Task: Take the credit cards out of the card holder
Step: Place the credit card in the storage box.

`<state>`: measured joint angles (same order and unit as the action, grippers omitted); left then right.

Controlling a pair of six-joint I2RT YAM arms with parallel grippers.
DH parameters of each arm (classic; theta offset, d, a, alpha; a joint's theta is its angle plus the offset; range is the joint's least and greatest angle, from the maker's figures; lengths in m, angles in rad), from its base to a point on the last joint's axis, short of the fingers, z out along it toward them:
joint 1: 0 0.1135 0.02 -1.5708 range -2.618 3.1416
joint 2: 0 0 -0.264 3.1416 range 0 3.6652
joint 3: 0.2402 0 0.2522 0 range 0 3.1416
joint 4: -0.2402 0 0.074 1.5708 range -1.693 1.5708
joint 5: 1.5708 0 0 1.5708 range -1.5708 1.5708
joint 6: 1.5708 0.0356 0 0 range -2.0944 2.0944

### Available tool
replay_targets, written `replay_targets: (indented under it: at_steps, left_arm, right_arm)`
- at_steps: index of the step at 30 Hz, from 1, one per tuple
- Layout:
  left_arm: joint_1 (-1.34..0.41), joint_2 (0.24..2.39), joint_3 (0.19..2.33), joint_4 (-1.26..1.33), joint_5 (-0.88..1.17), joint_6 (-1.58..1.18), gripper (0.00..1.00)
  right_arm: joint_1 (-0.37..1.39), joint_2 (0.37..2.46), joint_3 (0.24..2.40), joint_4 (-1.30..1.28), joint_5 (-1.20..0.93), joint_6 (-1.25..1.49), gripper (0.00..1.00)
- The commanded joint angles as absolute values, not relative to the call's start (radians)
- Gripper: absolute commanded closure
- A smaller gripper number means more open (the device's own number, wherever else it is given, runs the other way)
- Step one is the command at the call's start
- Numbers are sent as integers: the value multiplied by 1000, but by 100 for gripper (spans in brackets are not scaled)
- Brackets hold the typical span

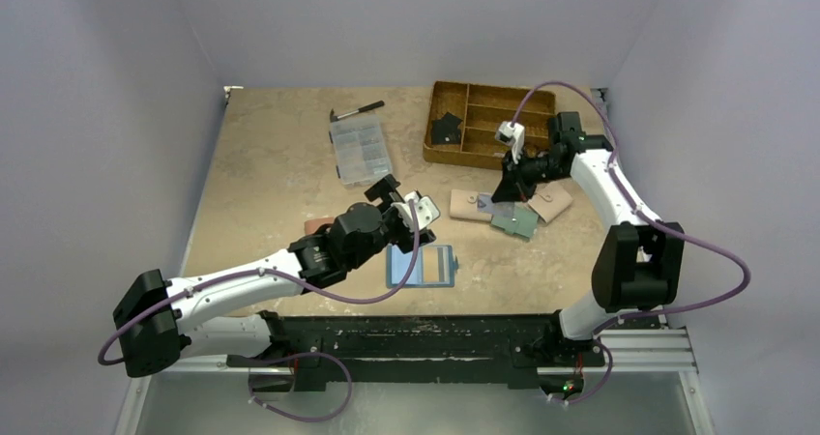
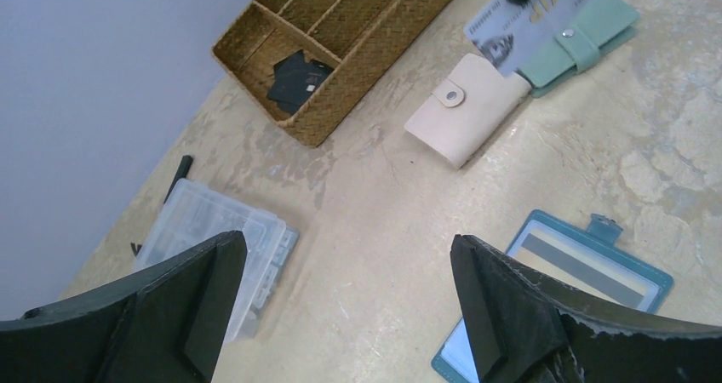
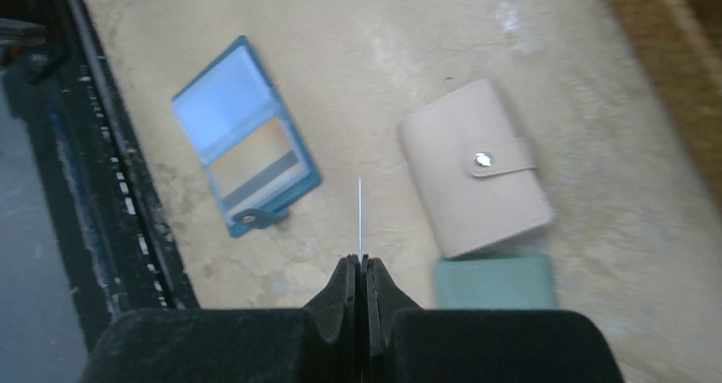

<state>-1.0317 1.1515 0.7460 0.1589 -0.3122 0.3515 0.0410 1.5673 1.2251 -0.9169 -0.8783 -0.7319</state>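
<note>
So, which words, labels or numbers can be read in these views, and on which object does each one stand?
"VIP": on the greyish card pinched in the right end effector, seen from the left wrist.
Small print along that card's edge: too blurred to read.
Card holder, beige wallet, plastic box: no text that can be read.

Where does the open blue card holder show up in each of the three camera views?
Top external: card holder, centre, lying open.
Left wrist: card holder, bottom right, partly hidden.
Right wrist: card holder, upper left.
Shared landmark: the beige snap wallet, in all three views.
</note>
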Motion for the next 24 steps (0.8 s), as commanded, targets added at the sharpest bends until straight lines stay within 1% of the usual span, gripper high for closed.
replay_targets:
  at_steps: [1,6,14,18,24]
  left_arm:
    - [-1012,1151,804,155,-370,316,1]
    - [-1003,1167,811,142,-433,333,1]
    - [-990,1180,805,138,-451,359,1]
    - [-981,1189,807,135,-444,357,1]
    - [-975,1197,808,132,-442,361,1]
  right_arm:
    - [40,1542,1396,-868,-751,-683,100]
    - [40,1607,1579,-888,-692,-655,100]
    - [40,1771,1888,-976,-559,-660,100]
    - [40,1830,1969,-941,-507,-665,100]
    - [40,1950,2047,-940,-499,-671,100]
